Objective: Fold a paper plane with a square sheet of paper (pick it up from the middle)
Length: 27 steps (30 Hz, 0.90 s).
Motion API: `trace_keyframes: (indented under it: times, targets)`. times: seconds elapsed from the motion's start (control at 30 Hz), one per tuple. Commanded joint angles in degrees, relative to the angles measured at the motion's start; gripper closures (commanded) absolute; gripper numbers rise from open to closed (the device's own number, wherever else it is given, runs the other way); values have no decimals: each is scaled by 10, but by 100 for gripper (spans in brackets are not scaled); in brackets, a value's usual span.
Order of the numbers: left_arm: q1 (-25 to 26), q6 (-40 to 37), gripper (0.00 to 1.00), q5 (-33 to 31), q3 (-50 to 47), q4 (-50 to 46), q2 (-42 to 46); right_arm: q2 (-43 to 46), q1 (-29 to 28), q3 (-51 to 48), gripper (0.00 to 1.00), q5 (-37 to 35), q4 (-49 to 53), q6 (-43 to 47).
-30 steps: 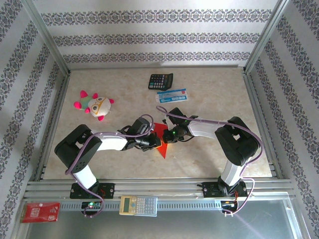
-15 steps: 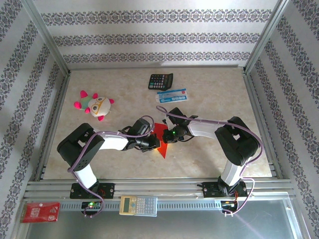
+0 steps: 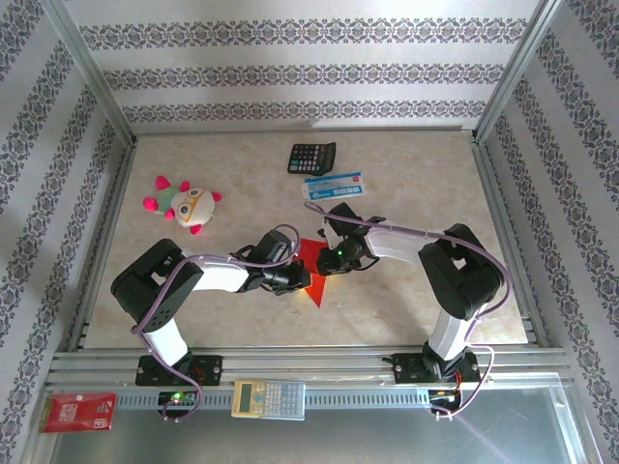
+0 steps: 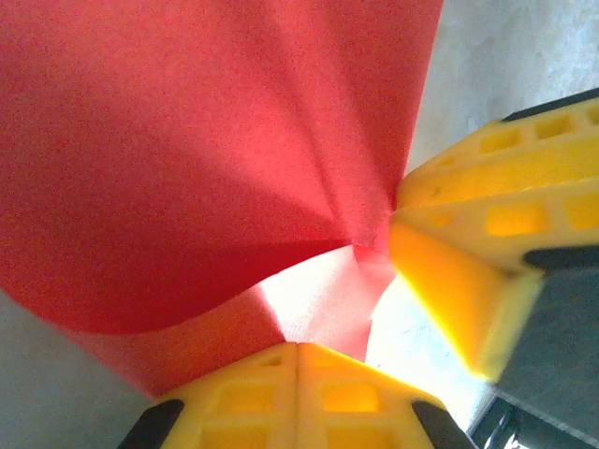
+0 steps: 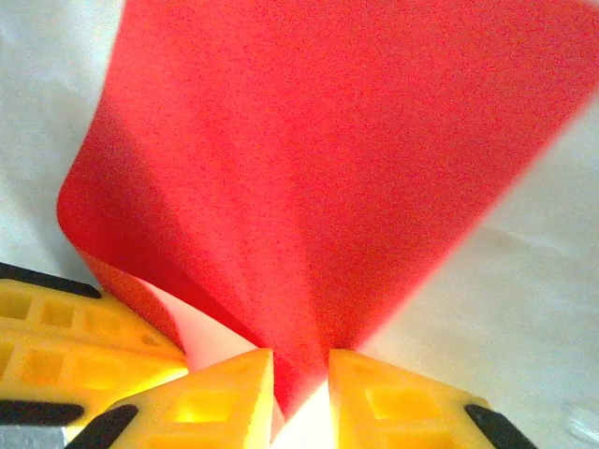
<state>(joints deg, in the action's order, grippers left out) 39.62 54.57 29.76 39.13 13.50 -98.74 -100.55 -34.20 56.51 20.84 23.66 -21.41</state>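
The square sheet of paper (image 3: pixel 315 288) lies at the table (image 3: pixel 193 309) centre, largely hidden beneath both hands. The left hand (image 4: pixel 298 360) is clamped on it. The right hand (image 5: pixel 299 379) stands slightly parted around it; whether the fingers touch it is unclear.

Right gripper (image 5: pixel 299 398): fingers (image 5: pixel 398 402), earlier shut, now stand slightly parted around the square sheet of paper (image 5: pixel 318 168). Right wrist: shifted a little toward the far edge of the worktop (image 3: pixel 406 309).
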Motion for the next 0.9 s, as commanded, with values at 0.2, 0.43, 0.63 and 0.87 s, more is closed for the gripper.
trace_keyframes:
  times: [0.2,0.43,0.63,0.87]
  targets:
    - [-3,-16,100,-42,-26,-69,-41,150,27,-89,82,68,-37,-43]
    - [-3,-17,100,-38,-21,-74,-42,170,-26,-199,99,122,-204,-175]
    - [-3,-20,100,-37,-17,-73,-45,104,-73,-199,100,113,-266,-211]
    - [-3,-24,100,-37,-14,-81,-44,59,-83,-184,100,112,-277,-210]
